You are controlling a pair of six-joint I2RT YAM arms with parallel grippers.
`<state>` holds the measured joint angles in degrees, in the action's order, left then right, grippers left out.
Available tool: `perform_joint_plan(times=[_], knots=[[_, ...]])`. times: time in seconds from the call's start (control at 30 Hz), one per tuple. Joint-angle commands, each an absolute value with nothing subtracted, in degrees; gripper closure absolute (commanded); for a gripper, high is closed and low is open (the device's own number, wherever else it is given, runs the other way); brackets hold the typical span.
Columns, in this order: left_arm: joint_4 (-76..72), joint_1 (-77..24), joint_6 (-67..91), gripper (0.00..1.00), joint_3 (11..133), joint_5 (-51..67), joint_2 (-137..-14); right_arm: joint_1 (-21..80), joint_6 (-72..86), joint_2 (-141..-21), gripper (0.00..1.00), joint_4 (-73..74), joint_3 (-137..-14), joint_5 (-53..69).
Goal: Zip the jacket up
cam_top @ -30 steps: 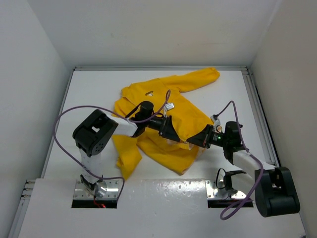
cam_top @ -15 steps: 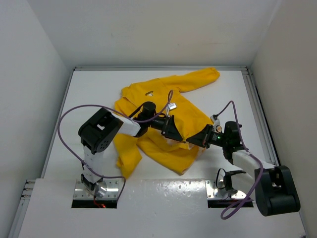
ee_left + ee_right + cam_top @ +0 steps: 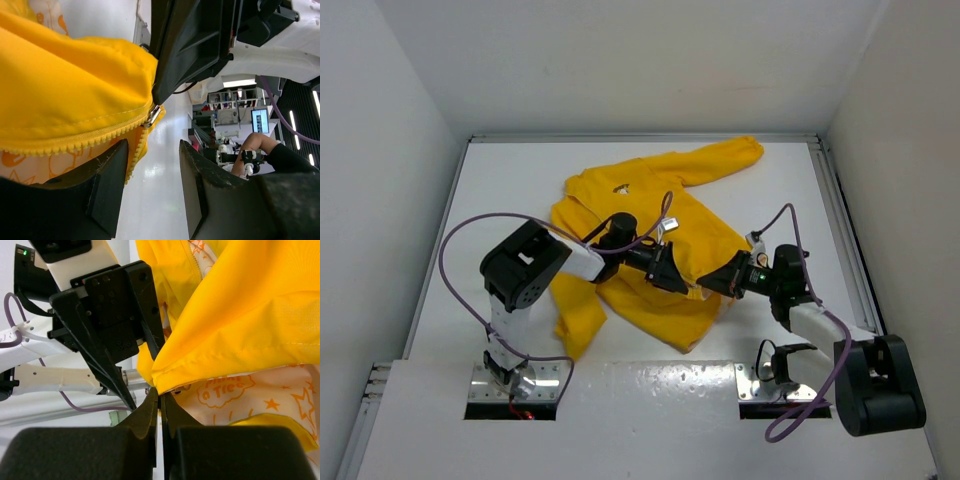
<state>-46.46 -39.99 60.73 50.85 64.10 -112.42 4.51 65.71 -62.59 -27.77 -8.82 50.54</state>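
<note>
The yellow jacket (image 3: 650, 195) lies crumpled at the centre of the white tabletop (image 3: 510, 190), with one sleeve (image 3: 720, 158) stretched toward the upper right of the overhead view. Both arms reach in over its lower right part, the left gripper (image 3: 672, 276) and the right gripper (image 3: 713, 287) pointing tip to tip, just beside each other. In the left wrist view the left jaws stand apart with bare tabletop showing between them. A line of zipper teeth (image 3: 75, 142) crosses the left of that frame and ends at a small metal zipper slider (image 3: 153, 116) just above the gap, at the tip of the black right gripper. In the right wrist view the right jaws are pressed together at the bottom centre and pinch the folded yellow edge of the jacket. The pale lining (image 3: 235, 395) with orange print hangs below that edge on the right, and the left gripper fills the upper left.
</note>
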Motion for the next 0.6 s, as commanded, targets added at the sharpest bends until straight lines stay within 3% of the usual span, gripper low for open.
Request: perform_joint_plan(times=[0.0,0.57], knots=[[-49.5,-40.4,61.0,0.5,49.9,65.0,-112.1,4.0,66.4,-61.4,1.0,-29.3,-9.7,49.7],[-66.1,-39.9,73.2,0.52,53.2,63.3,-117.3,4.1,66.7,-60.9,1.0,-28.9,-9.0,49.8]])
